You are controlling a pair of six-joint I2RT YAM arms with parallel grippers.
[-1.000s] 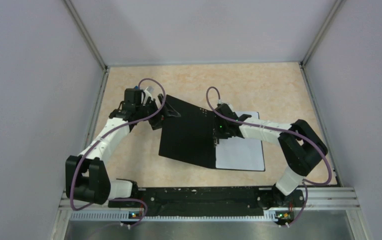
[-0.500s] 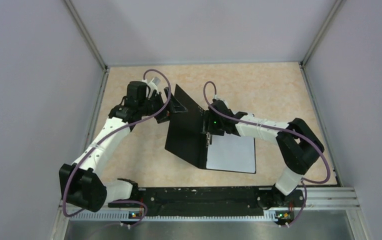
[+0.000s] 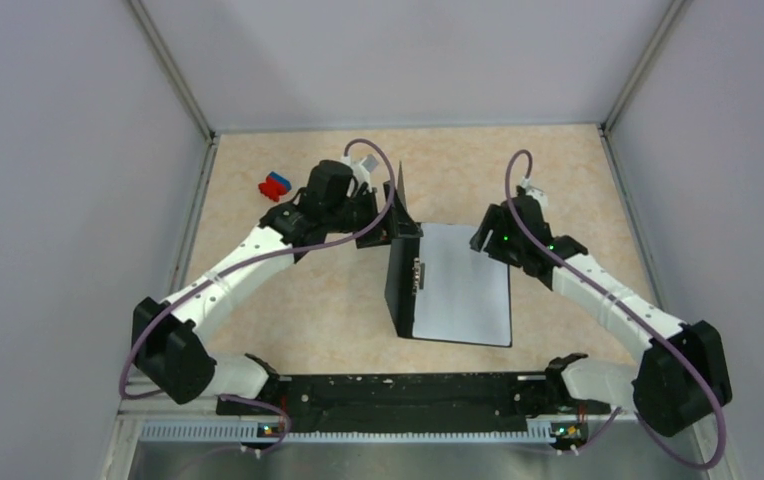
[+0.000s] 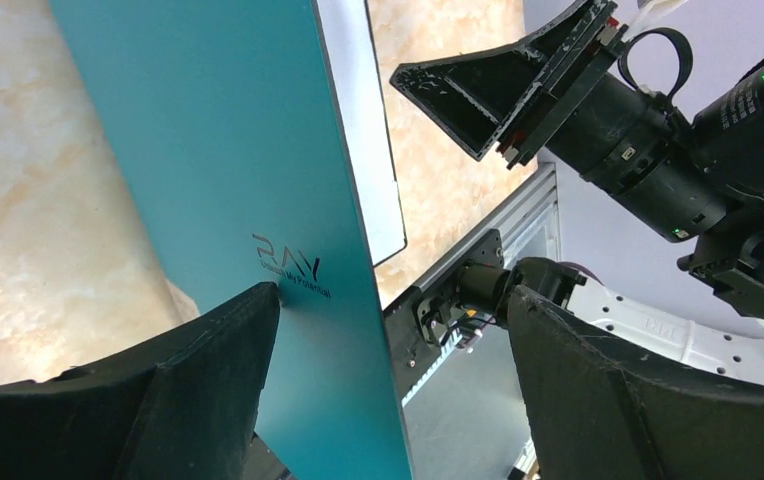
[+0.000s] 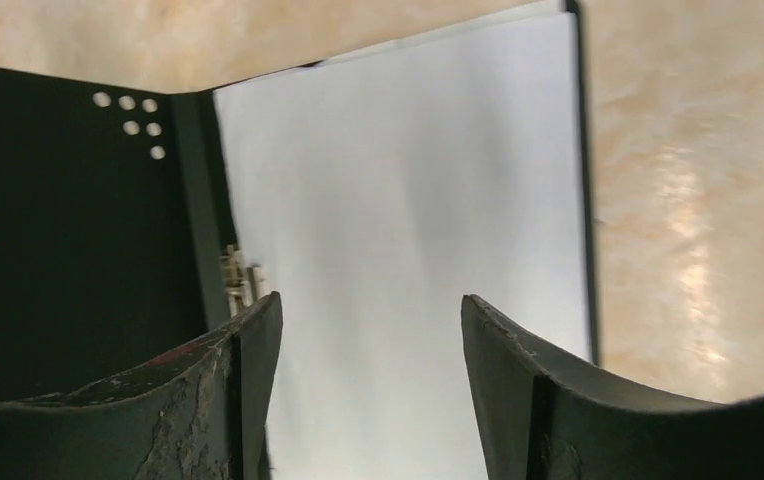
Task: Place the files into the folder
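The flat rectangular folder (image 3: 399,290), teal outside and black inside, lies in the middle of the beige table (image 3: 558,170), its long axis and spine running near to far. Its right half rests flat under the white paper files (image 3: 463,290), whose long sides also run near to far. Its left cover stands nearly upright, teal face to the left. The left gripper (image 4: 393,300) is spread wide, one finger (image 4: 208,370) touching that cover, not clamped. The right gripper (image 5: 368,310) hovers above the sheets, fingers parted, grasping nothing
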